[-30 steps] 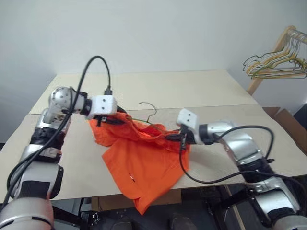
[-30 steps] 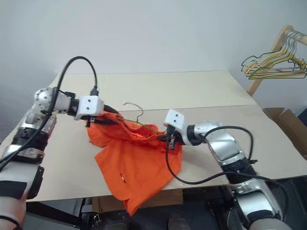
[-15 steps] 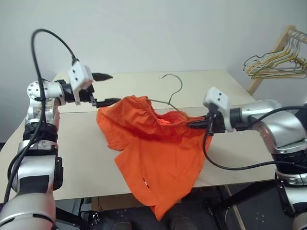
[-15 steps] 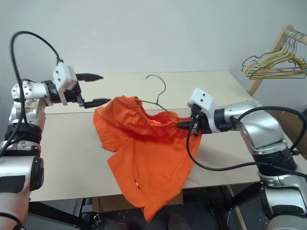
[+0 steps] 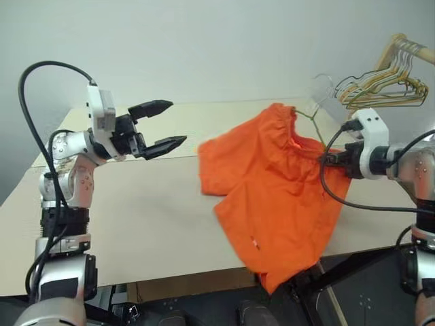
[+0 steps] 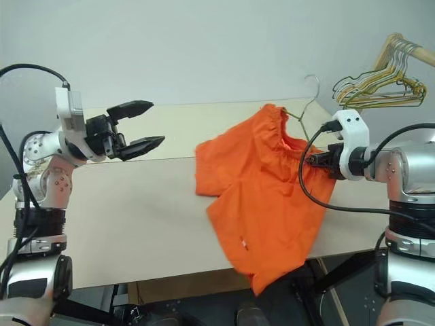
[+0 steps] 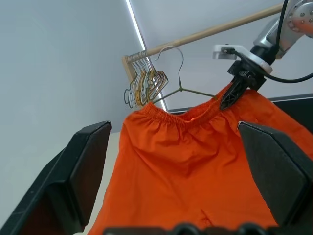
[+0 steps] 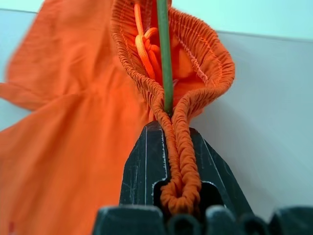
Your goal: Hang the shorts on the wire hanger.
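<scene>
A pair of bright orange shorts (image 6: 262, 187) hangs in the air above the right side of a pale tan table (image 6: 136, 217), lifted clear of its surface. The fabric is thin and slightly crumpled. The gathered elastic waistband runs along the top, and an orange drawstring knot shows inside the waist opening. Below the waistband the cloth falls in a loose slant, and the lowest leg drops past the table's front edge.

A thin dark olive wire hanger (image 6: 304, 109) is threaded into the waist. Its curved hook rises above the waistband, and one wire arm slopes down into the fabric.

The right gripper (image 6: 314, 159) is clamped shut on the bunched waistband at the shorts' right end. In the right wrist view, the hanger wire comes up from the fold of elastic caught between the black fingers.

The left gripper (image 6: 141, 125) is held above the left side of the table, well apart from the shorts. Its two black fingers are spread wide and hold nothing.

A bunch of pale yellow-green and gold hangers (image 6: 380, 85) hangs on a wooden rail at the far right.
</scene>
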